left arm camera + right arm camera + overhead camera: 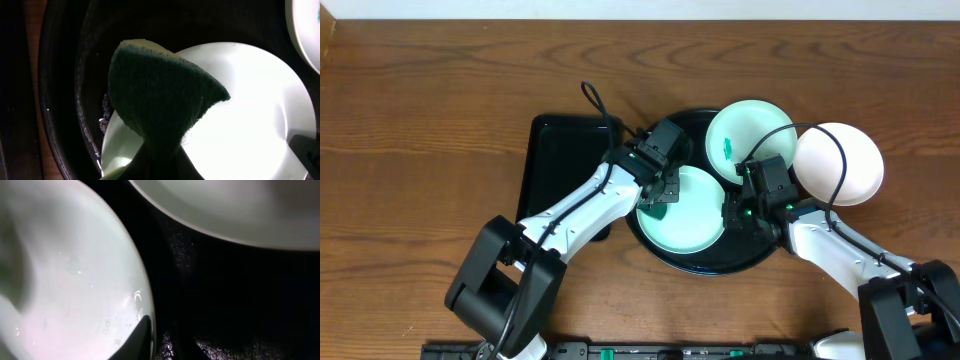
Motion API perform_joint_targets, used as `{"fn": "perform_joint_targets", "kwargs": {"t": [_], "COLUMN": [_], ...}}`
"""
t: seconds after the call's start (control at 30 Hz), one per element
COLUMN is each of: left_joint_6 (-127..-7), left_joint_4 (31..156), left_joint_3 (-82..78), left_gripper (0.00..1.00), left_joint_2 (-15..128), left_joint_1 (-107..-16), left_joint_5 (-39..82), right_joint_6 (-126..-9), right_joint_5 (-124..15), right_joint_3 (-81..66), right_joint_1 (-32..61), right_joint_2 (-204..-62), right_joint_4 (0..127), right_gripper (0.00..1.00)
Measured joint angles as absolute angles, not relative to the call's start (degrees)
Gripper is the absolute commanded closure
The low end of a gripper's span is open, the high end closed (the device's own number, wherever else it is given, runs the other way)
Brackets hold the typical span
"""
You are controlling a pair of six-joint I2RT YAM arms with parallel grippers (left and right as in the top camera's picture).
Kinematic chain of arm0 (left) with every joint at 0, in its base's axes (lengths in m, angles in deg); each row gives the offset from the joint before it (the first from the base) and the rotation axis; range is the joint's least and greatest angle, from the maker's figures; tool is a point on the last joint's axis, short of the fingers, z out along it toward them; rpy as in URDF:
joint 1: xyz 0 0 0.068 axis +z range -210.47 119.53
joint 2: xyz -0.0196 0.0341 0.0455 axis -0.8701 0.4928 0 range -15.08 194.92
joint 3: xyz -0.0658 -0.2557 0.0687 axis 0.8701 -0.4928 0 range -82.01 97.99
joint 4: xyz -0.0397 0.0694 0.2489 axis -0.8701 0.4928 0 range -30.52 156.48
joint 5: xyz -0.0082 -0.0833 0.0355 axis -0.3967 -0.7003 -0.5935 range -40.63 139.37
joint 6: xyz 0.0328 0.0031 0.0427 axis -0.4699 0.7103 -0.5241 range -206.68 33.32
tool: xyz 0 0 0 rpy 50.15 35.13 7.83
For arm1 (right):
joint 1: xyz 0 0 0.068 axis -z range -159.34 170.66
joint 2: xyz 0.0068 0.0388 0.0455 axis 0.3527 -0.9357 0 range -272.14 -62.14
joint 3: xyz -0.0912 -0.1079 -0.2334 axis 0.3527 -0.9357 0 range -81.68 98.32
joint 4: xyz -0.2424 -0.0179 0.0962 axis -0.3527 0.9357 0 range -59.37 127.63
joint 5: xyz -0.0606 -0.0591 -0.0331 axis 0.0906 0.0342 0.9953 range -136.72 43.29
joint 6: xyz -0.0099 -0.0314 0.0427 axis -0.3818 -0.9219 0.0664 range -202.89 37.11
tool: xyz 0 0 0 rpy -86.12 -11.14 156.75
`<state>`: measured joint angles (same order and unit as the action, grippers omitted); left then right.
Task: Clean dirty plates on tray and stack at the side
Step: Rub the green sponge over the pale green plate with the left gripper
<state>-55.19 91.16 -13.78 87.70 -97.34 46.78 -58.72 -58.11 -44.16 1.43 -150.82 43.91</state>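
The lower mint plate (688,222) lies inside the round black tray (705,262), in the lower middle of the overhead frame. The upper mint plate (755,135) sits toward the tray's upper right with a small teal smear (727,148) near its left edge. Whether it lies flat or leans on the rim is hard to tell. The white plate (840,165) rests on the table (420,120) just right of the tray.

The left gripper (660,190) is clamped on a dark green sponge (160,95), which covers the lower plate's left part. Its fingers are lost in shadow at the bottom of the wrist view.

The right gripper (738,212) is closed on this plate's right rim. One dark fingertip (141,335) lies over the edge and its partner is hidden.

A rectangular black tray (560,170) at left is partly covered by the left arm.
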Motion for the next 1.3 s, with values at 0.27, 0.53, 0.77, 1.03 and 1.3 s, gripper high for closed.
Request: {"fn": "perform_joint_targets", "kwargs": {"t": [0.27,0.53,0.77,1.03,1.3], "left_joint_6": [-55.2,-55.2,-55.2,-55.2,-55.2], "left_joint_4": [91.1,91.0,89.1,89.0,89.2], "left_joint_3": [-13.8,-13.8,-13.8,-13.8,-13.8], "left_gripper": [0.92,0.92,0.92,0.92,0.92], "left_joint_2": [87.7,87.7,87.7,91.4,92.3], "left_joint_1": [-97.3,-97.3,-97.3,-97.4,-97.4], "left_joint_5": [46.8,46.8,46.9,47.7,47.7], "right_joint_6": [-58.6,-58.6,-58.6,-58.6,-58.6], "right_joint_5": [-58.3,-58.3,-58.3,-58.3,-58.3], "right_joint_3": [-44.1,-44.1,-44.1,-44.1,-44.1], "right_joint_1": [1.3,1.3,1.3,1.3,1.3], "right_joint_2": [-150.8,-150.8,-150.8,-150.8,-150.8], "right_joint_4": [43.8,43.8,43.7,43.7,43.7], "right_gripper": [0.99,0.99,0.99,0.99,0.99]}}
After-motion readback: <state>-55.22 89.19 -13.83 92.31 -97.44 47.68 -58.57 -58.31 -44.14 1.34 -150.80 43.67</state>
